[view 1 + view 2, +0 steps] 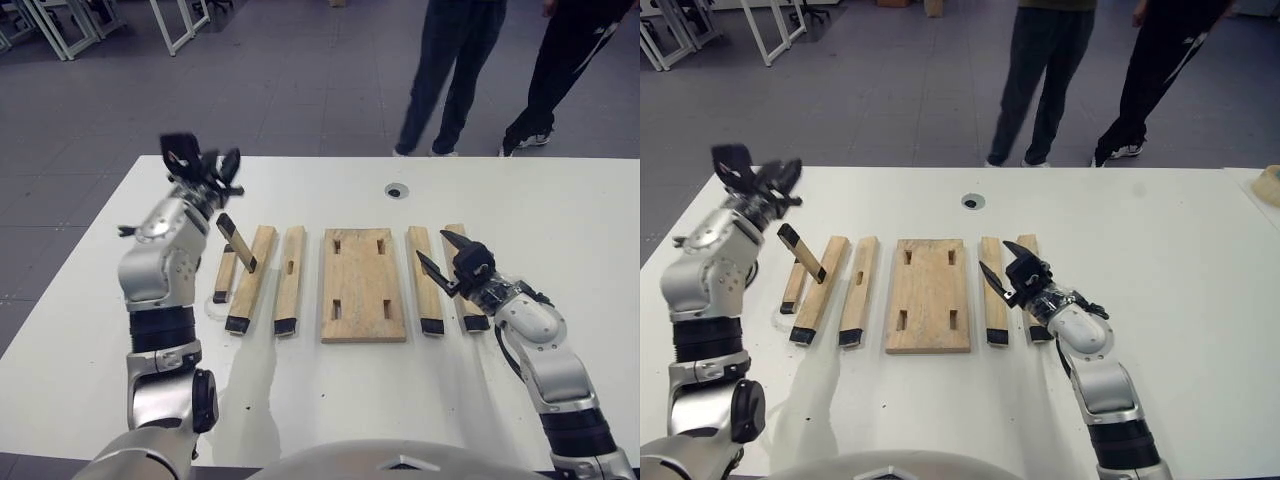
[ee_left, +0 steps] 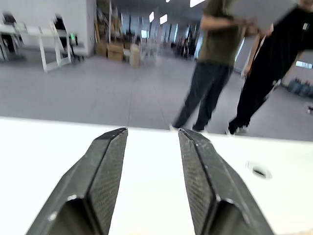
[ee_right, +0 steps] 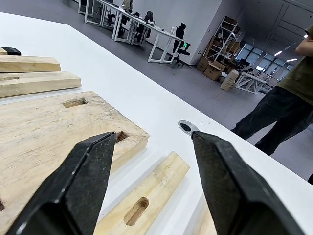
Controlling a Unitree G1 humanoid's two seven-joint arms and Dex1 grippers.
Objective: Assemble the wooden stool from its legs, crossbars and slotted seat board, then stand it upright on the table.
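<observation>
On the table (image 1: 560, 210), seat board (image 1: 364, 285) lies flat between legs (image 1: 292, 278).

Round cable grommet (image 1: 397, 190) set in white surface (image 1: 560, 200), near far edge, about mid-width. Pale tan object (image 1: 1270, 185) at right edge of surface, cut off by frame; cannot tell what it is. Grey tiled floor (image 1: 280, 90) beyond far edge. White-framed desks (image 1: 180, 20) on floor past far-left corner. Deeper in room: stacked cardboard boxes (image 2: 115, 50), open shelving rack (image 3: 222, 32), bright ceiling strip lights (image 2: 161, 18).
</observation>
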